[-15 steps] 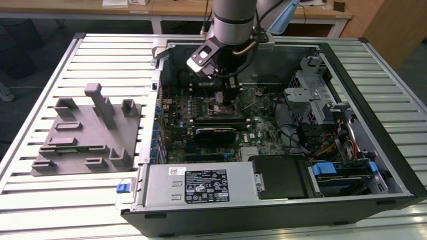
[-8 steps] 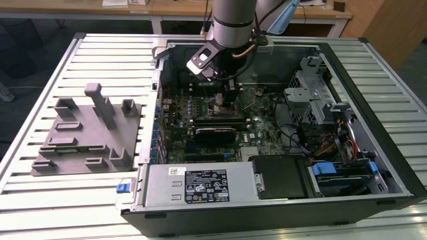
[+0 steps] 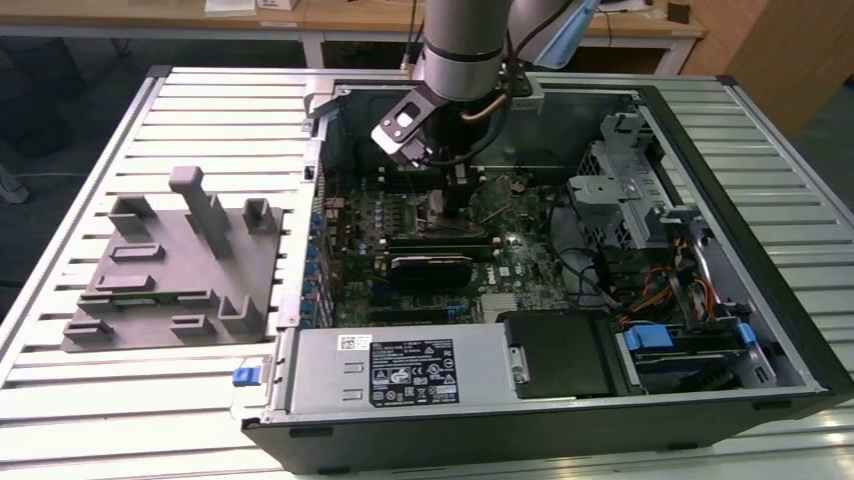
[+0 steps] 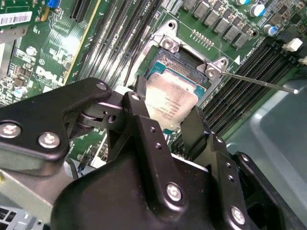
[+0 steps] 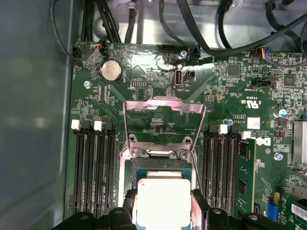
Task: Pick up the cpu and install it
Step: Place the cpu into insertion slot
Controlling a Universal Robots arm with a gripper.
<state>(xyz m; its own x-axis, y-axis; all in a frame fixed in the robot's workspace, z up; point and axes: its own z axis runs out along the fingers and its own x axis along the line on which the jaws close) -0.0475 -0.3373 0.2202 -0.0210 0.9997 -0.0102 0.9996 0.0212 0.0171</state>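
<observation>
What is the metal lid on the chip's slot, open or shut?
Open. In the first wrist view the lid is swung back, the slot beneath is bare, and the gripper holds the chip over it.

Thing: cpu (image 5: 163, 201) (image 4: 170, 100), a small flat square chip.
Look: pale silver metal top plate with faint print; a thin green edge shows around it.
Grip: pinched on two opposite edges between the black fingers (image 4: 194, 127) of the gripper (image 4: 166, 106).
Pose: plate side up, lying flat or nearly so.
Place: over the open socket (image 4: 184, 62), partly covering it; whether it rests in the socket cannot be told.
</observation>
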